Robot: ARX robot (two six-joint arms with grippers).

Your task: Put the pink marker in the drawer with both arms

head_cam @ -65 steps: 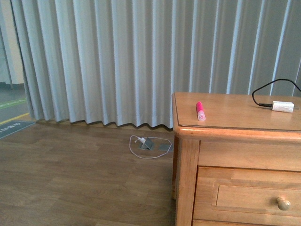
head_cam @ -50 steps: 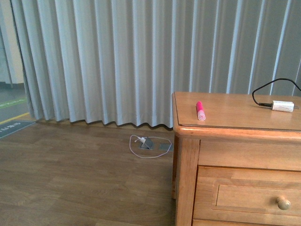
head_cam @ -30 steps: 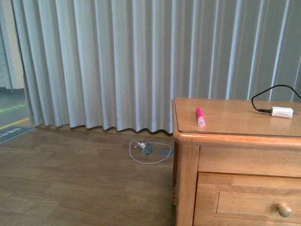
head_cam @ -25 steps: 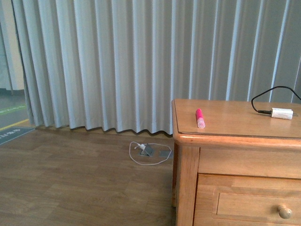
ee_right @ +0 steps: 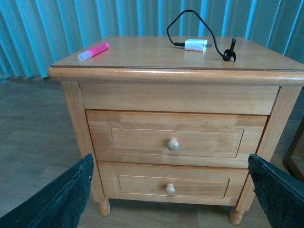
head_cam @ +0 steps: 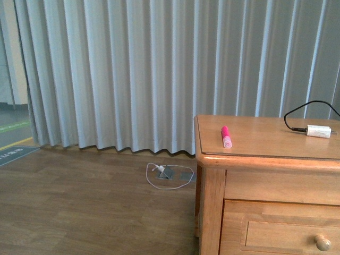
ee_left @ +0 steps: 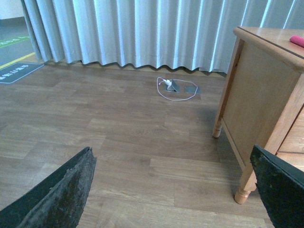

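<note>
The pink marker (head_cam: 226, 136) lies on top of the wooden nightstand (head_cam: 265, 149) near its left edge; it also shows in the right wrist view (ee_right: 93, 52). The top drawer (ee_right: 176, 138) is shut, with a round pale knob (ee_right: 173, 144); in the front view its knob (head_cam: 322, 243) shows at the lower right. My right gripper (ee_right: 171, 199) is open and empty, facing the nightstand's front from a distance. My left gripper (ee_left: 175, 199) is open and empty, low over the floor left of the nightstand. Neither arm shows in the front view.
A white charger box with a black cable (head_cam: 317, 130) lies on the nightstand's right side. A second drawer (ee_right: 171, 186) sits below the first. A white cable and floor socket (head_cam: 169, 173) lie on the wood floor by the grey curtain (head_cam: 159, 69).
The front view has shifted: the nightstand and marker now sit lower in the picture than a second ago. The marker has not moved on the nightstand.
</note>
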